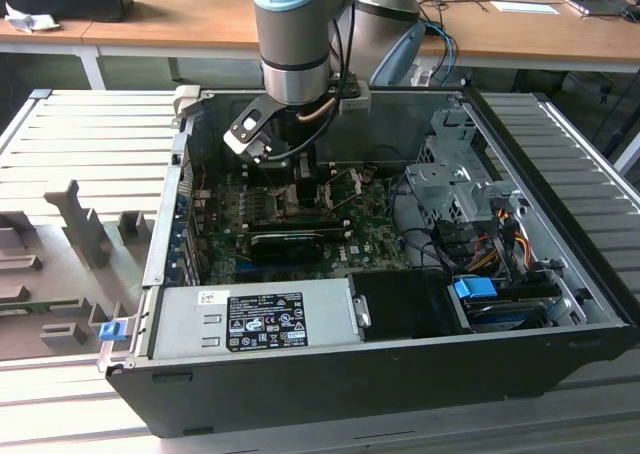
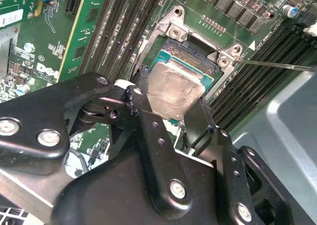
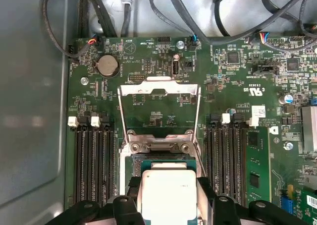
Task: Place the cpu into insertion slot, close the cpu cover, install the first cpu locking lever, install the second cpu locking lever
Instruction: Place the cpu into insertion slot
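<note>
The fingers point(image 2: 144, 106) of the gripper point(image 2: 171, 108) pinch the cpu point(image 2: 174, 88) by two edges, just over the insertion slot point(image 2: 190, 54), in the upper middle of the exterior view. If it is tilted, it may seat badly and damage the slot. The cpu cover point(image 3: 136, 87) stands open. Much of the slot is hidden under the cpu.

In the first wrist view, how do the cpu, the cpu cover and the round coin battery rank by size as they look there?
1. cpu cover, the widest outline.
2. cpu, nearer the camera and partly hidden, so its rank against the cover is unsure.
3. coin battery, clearly smallest.
</note>
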Motion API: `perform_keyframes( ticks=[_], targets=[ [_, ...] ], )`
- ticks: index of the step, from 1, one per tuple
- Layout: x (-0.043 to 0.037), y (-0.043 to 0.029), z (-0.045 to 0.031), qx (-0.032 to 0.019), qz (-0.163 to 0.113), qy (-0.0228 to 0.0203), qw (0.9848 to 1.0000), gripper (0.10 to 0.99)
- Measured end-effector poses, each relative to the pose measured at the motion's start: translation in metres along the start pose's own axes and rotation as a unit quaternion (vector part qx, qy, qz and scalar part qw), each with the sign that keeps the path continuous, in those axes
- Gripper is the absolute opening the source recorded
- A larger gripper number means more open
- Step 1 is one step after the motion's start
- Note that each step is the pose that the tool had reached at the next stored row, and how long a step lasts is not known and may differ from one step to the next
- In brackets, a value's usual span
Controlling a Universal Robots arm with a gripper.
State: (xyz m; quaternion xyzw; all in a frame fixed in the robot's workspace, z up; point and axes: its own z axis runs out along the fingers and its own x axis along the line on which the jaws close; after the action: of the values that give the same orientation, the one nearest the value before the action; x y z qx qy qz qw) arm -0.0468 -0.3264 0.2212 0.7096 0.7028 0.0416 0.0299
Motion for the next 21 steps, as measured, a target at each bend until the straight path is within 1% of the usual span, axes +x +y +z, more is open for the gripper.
perform_keyframes(
  ticks=[8, 13, 16, 19, 21],
  targets=[
    [0.0003, -0.0004, 0.0042, 0.0000, 0.000, -0.0001, 1.0000, 0.529],
    [0.0005, -0.0010, 0.0082, 0.0000, 0.000, 0.0001, 1.0000, 0.529],
    [0.0023, -0.0012, 0.0091, -0.0001, 0.000, 0.0001, 1.0000, 0.529],
    [0.0026, -0.0017, 0.0137, 0.0000, -0.001, 0.0002, 1.0000, 0.529],
    [0.0026, -0.0019, 0.0152, -0.0001, -0.001, 0.0002, 1.0000, 0.529]
  ],
)
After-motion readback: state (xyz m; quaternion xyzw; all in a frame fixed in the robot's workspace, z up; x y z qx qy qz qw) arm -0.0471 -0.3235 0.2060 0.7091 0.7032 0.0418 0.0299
